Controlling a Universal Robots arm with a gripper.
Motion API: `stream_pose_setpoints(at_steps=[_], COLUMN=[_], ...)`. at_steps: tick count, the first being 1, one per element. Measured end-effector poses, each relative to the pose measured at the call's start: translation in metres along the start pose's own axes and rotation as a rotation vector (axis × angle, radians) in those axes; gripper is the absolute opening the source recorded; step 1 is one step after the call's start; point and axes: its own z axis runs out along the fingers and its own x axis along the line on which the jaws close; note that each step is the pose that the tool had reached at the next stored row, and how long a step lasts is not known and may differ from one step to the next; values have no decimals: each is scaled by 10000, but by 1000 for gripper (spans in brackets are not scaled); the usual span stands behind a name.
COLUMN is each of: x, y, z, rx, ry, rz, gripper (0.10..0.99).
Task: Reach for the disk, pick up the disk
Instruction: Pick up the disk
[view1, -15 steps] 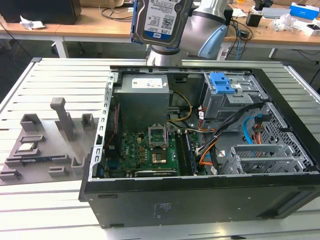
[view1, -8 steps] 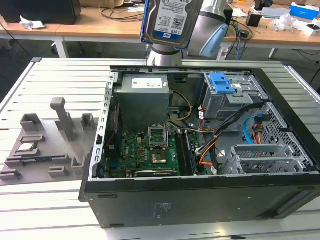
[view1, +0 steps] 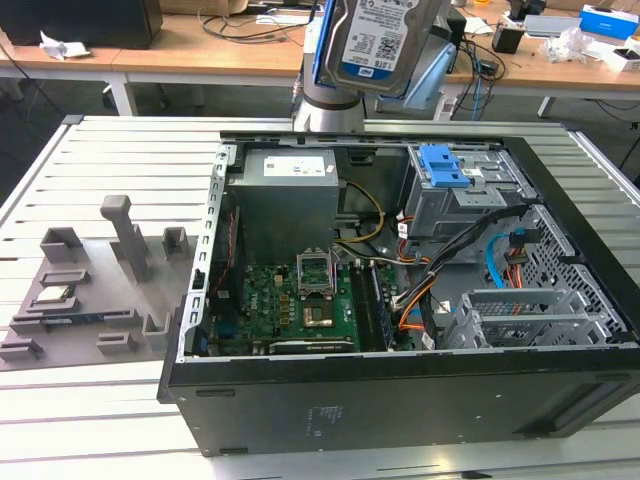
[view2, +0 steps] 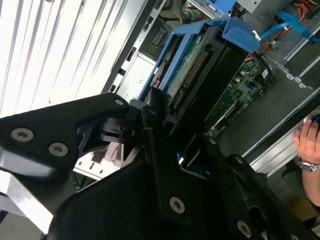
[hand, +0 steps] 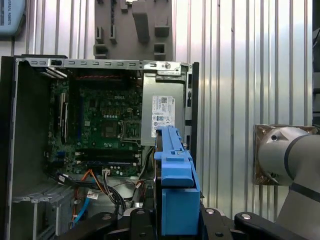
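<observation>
Exterior view: disk (view1: 375, 40) aloft over computer case (view1: 400, 405) on slatted table (view1: 110, 150) (desks (view1: 200, 52) behind); second wrist view: gripper (view2: 180, 127) clamps it

An open computer case (view1: 400, 400) lies on a slatted table (view1: 100, 430) beside a grey tray (view1: 100, 305)

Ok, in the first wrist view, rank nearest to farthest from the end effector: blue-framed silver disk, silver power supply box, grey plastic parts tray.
1. In its grip: blue-framed silver disk, clamped by the end effector.
2. Inside the open black computer case: silver power supply box.
3. Outside the case: grey plastic parts tray.
</observation>
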Motion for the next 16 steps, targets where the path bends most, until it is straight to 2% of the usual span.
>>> stream_pose_setpoints(at_steps=[3, 6, 7, 10, 14, 16], x=[2, 3, 3, 4, 6, 7], y=[-173, -299, -370, -487, -698, -777], z=[-8, -14, -17, -23, -32, -36], rx=[0, 0, 0, 0, 0, 0], ry=[1, 0, 0, 0, 0, 0], rz=[3, 1, 2, 1, 2, 1], gripper=[361, 361, 361, 361, 361, 361])
